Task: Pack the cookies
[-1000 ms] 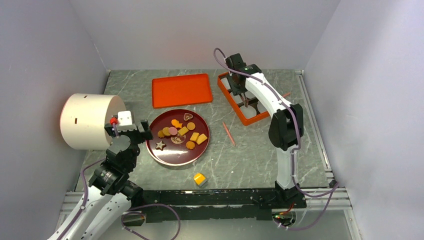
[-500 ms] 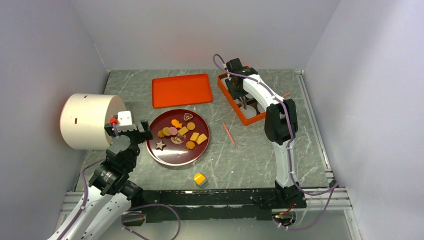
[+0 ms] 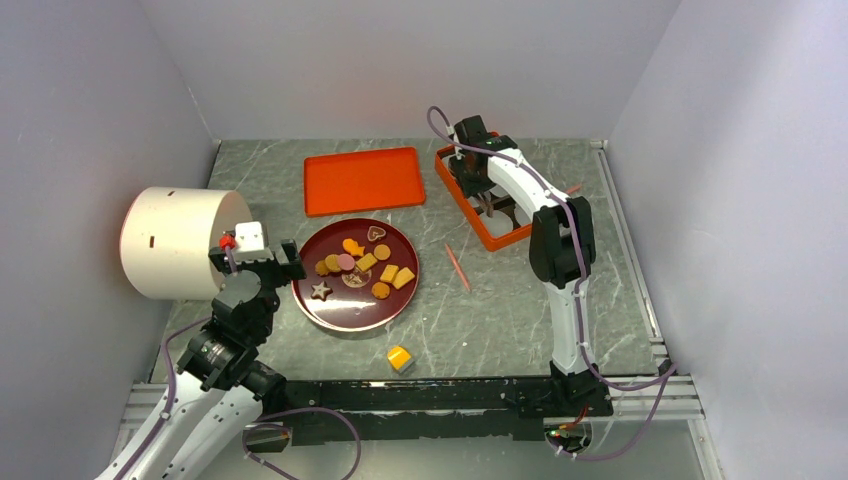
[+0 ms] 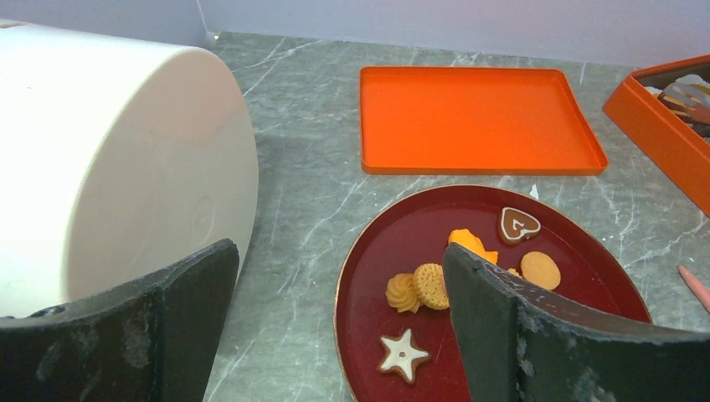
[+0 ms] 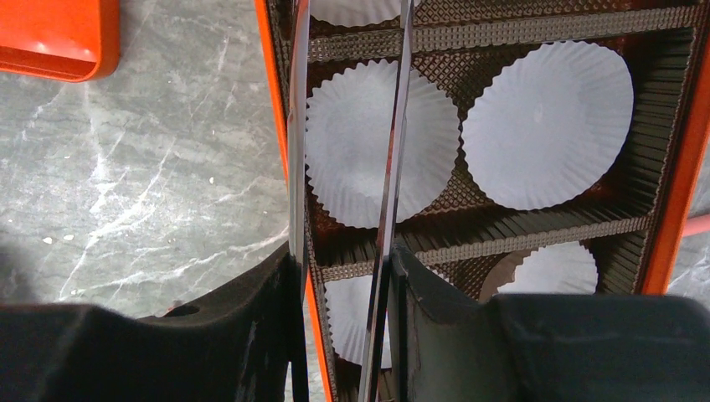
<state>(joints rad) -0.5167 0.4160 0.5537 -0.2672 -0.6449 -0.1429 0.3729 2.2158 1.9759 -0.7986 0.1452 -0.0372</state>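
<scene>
Right claw pinches slim metal tweezers over the orange box, probably because the biscuits are too small for bare fingers. Its wrist view best reveals the white paper cups waiting inside. Left claw stands spread wide beside the red plate, where the cookies lie unpacked.

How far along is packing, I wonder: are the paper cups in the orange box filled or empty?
Empty, those in view: the paper cups show bare white bottoms; the cookies lie on the red plate.
</scene>
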